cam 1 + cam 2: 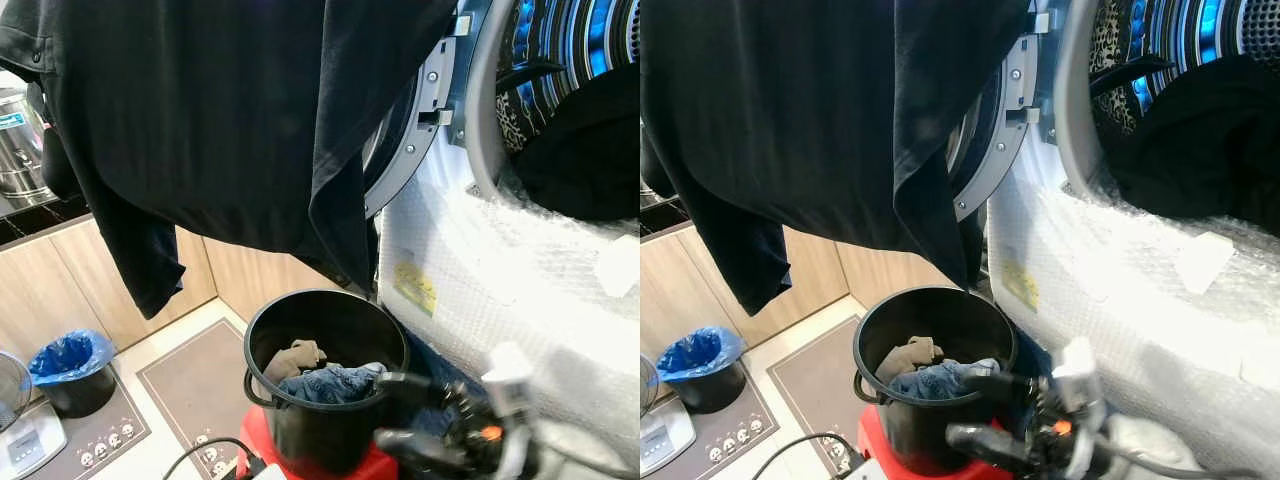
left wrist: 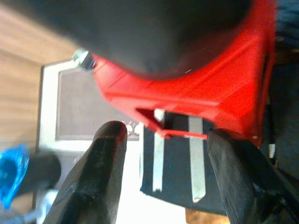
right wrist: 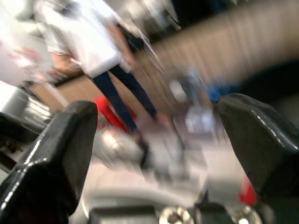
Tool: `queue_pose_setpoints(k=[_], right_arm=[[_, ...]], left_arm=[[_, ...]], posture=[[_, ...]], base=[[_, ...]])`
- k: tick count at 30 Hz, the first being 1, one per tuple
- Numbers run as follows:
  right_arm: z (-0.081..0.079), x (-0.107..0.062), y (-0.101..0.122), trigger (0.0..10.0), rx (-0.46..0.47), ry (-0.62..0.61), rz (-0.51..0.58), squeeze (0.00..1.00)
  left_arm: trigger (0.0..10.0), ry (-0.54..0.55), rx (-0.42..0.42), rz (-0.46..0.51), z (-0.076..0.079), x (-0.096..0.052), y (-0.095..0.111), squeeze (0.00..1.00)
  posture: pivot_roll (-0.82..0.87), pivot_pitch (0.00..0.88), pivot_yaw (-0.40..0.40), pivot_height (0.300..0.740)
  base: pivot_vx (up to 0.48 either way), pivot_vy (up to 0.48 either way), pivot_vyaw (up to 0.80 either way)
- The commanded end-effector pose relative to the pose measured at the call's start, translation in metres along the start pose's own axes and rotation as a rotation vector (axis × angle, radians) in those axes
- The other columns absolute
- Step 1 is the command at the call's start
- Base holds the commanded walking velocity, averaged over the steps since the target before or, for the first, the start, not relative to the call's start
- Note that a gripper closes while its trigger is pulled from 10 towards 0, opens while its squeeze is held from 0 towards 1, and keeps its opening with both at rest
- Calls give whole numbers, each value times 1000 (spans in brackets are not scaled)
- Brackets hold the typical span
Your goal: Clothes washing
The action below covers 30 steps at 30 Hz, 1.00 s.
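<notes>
Black shirt (image 1: 220, 110) drapes limp above the black bucket (image 1: 325, 380); right gripper (image 1: 395, 410) gapes empty; best pinched at its hem.

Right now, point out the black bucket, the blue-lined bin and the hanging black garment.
black bucket (image 1: 330, 420): left eye view, front of its outer wall.
blue-lined bin (image 1: 68, 357): left eye view, the blue bag at its rim.
black garment (image 1: 220, 110): left eye view, middle of the hanging cloth.
</notes>
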State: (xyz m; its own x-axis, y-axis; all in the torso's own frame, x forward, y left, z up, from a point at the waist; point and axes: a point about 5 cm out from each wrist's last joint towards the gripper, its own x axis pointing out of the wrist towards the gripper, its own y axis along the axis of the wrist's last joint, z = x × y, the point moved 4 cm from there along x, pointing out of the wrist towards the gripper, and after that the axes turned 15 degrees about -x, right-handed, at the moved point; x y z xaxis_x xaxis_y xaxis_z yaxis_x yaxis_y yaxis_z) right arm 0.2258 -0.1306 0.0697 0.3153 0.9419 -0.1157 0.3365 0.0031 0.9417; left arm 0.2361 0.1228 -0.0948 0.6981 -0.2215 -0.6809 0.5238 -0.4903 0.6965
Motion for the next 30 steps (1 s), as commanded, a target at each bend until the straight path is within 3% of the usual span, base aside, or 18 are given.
queue_pose_setpoints(k=[1,4,10,16,21,24,27,28,30], right_arm=[[12,0,-23,10000,8,-65,-75,0],[17,-3,-52,10000,66,-105,-133,0],[25,-18,-102,10000,136,-222,-242,0],[35,-29,-125,10000,174,-328,-309,0],[60,-62,-164,10000,198,-768,-556,0],[59,-90,-187,10000,187,-1014,-762,0],[53,-90,-194,10000,231,-1050,-762,0],[51,-90,-197,10000,188,-1062,-803,0],[45,-90,-204,10000,196,-1090,-828,0]], left_arm=[[10000,-7,-48,-48,-3,-1,-8,0],[10000,-61,-75,-72,6,-2,-12,0],[10000,-81,-213,-130,14,-4,-21,0],[10000,-89,-302,-162,15,-6,-28,0],[10000,-43,-376,-188,7,-9,-38,0],[10000,6,-407,-196,3,-11,-43,0],[10000,0,-397,-203,4,-13,-47,0],[10000,-4,-386,-212,5,-14,-50,0],[10000,-6,-398,-227,6,-17,-56,0]], posture=[[-122,0,47,740],[-114,0,44,740],[-96,0,39,740],[-76,0,27,740],[-41,0,8,740],[-32,0,12,740],[-38,0,18,740],[-39,0,21,740],[-43,0,29,740]], base=[[0,0,0],[0,0,0],[0,0,0],[0,0,0],[0,0,0],[0,0,0],[0,0,0],[0,0,0],[0,0,0]])
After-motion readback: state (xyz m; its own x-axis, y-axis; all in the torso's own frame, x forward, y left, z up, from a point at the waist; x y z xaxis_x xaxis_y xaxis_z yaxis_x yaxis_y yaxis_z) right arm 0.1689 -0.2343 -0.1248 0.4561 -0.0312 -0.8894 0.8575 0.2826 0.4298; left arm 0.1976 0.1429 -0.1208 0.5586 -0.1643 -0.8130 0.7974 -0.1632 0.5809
